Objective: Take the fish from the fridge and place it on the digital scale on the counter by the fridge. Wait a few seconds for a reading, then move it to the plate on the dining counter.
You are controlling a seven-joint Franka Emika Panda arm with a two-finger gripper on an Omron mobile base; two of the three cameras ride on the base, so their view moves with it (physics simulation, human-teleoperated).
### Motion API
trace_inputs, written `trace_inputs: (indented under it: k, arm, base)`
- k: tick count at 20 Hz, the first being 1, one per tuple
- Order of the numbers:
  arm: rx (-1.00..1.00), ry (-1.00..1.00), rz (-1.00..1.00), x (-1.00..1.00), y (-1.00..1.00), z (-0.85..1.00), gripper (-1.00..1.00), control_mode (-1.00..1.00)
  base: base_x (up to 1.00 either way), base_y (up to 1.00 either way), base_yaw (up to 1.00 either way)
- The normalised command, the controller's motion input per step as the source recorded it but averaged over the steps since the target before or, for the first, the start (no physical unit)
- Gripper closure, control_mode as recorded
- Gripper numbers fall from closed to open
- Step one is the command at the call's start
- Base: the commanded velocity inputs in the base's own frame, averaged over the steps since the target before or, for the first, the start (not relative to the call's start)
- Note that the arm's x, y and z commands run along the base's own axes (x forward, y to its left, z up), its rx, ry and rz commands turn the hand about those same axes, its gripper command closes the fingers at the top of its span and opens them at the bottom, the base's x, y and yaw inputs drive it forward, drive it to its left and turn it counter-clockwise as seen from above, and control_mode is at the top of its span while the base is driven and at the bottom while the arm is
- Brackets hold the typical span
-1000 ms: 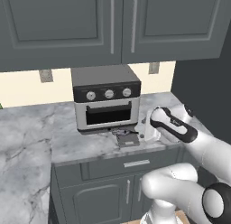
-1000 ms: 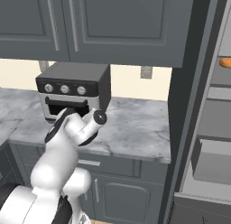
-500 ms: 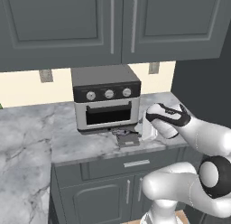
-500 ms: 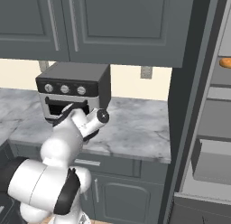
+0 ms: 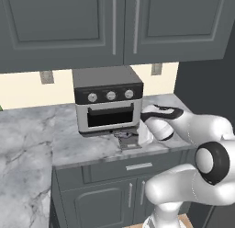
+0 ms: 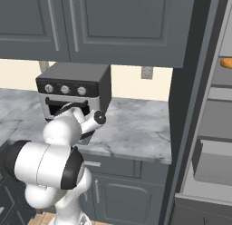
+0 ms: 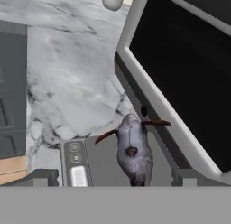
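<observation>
Lying on the digital scale (image 7: 97, 162), the fish (image 7: 133, 151) sits between the spread-apart hand (image 7: 115, 177)

We saw the toaster oven (image 5: 108, 103) close behind the scale (image 7: 106, 160), blocking any approach from the rear. The fish (image 7: 134, 151) lay on the scale, covering its middle. Left of the oven, the counter (image 5: 32, 135) lay bare and open. Right of the oven, marble (image 6: 136, 124) ran free up to the fridge (image 6: 208, 129) wall.
</observation>
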Motion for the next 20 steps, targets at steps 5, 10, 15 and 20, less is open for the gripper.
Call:
trace_inputs:
  k: [5,10,15,20]
  arm:
    - [0.0,0.0,0.0,0.23,0.1,-0.24,-1.0,-1.0]
    - [0.0,0.0,0.0,0.19,0.09,-0.25,-1.0,-1.0]
    - [0.0,0.0,0.0,0.17,0.09,-0.22,-1.0,-1.0]
    - [0.0,0.0,0.0,0.18,0.1,-0.2,-1.0,-1.0]
  base:
    - [0.0,0.0,0.0]
    - [0.0,0.0,0.0]
    - [0.0,0.0,0.0]
    - [0.0,0.0,0.0]
